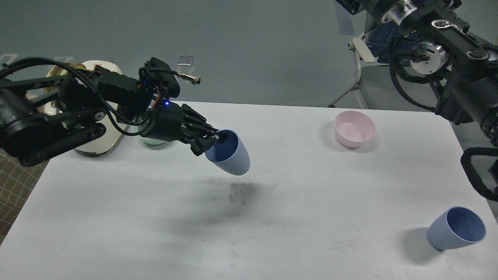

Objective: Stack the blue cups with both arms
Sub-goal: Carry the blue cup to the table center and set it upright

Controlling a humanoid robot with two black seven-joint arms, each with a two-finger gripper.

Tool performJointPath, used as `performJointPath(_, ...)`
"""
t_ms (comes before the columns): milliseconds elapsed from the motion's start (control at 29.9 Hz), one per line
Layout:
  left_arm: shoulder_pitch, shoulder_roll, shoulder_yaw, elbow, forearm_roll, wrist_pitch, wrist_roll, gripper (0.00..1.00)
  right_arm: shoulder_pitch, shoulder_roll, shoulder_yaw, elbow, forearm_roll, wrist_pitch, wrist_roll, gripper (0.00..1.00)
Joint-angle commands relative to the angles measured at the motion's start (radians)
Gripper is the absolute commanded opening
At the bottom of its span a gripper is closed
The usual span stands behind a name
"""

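Head view of a white surface (116,202) with two black arms. The left arm enters from the left edge of the frame and extends toward the centre; its left gripper (213,140) has its fingers (202,134) clenched on the rim of one blue cup (229,153), one finger reaching inside the mouth and the other outside the wall. This held cup is lifted clear of the surface, tilted with its mouth toward the upper left and its rounded base toward the lower right; its shadow falls on a dark smudge (241,192) just below it at the centre of the frame. The second blue cup (457,229) rests on the surface in the lower right of the frame, leaning with its darker interior facing up and to the right, well apart from the held cup. The right arm (447,58) occupies the upper right corner and right edge; its fingers lie outside the frame. A pink bowl (354,129) sits upright on the surface in the upper right region. A mint-green bowl (153,140) is mostly hidden behind the left gripper in the upper left, beside a white rounded object (93,144) at the far left edge of the surface
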State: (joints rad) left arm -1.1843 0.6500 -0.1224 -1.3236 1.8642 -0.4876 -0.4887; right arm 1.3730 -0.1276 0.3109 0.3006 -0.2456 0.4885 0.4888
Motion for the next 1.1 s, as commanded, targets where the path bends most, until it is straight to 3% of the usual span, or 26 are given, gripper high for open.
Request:
performJointPath(0,-0.032,-0.122,0.010,0.102,0.032,-0.001,0.000,0.00,0.005,0.005,-0.018,0.000,0.000,0.000,0.000,1.00)
performJointPath(234,-0.107,-0.298,0.131,0.233,0.050,-0.001,0.000,0.00,-0.009,0.002,-0.032,0.000,0.000,0.000,0.000,1.00)
performJointPath(434,-0.123,-0.362,0.216,0.290,0.052,-0.001,0.000,0.00,-0.012,-0.001,-0.032,-0.001,0.000,0.000,0.000,1.00)
performJointPath(1069,-0.124,-0.375,0.270,0.305,0.052,-0.001,0.000,0.00,-0.028,0.000,-0.032,-0.001,0.000,0.000,0.000,1.00)
